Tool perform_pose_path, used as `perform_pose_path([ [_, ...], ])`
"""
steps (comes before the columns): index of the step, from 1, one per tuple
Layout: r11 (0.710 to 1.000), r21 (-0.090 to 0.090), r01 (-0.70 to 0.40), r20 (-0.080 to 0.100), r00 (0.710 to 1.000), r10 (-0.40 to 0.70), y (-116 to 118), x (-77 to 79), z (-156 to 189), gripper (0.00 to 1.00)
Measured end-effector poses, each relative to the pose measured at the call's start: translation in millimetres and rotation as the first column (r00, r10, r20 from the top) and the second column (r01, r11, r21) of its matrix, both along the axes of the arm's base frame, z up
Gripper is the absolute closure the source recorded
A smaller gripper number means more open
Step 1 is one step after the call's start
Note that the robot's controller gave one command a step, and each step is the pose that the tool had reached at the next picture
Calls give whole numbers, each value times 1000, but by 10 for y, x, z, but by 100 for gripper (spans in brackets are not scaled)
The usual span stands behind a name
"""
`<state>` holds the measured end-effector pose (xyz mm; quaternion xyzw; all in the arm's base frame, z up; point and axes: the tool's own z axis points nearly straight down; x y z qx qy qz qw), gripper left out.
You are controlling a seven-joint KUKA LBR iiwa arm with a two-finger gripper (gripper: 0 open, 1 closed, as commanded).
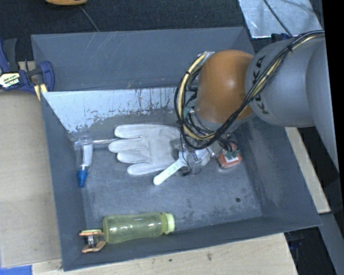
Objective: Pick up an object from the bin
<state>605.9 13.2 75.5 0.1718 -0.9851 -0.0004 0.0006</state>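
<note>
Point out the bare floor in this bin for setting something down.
Bare floor lies between the white glove and the yellow-green bottle, running to the bin wall on the arm's side, below the small red item. Crowded: around the gripper at the glove's cuff, with the white stick beside it.

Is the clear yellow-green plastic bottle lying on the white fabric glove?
No, the bottle lies apart from the glove, by the bin's lower wall.
</note>
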Motion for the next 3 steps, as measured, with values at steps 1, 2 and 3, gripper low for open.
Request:
perform_pose_path([
  [1,1000,0,0,0,1000,0,-1,4,150,100],
  [2,1000,0,0,4,1000,0,-1,15,239,100],
  [3,1000,0,0,4,1000,0,0,13,322,100],
])
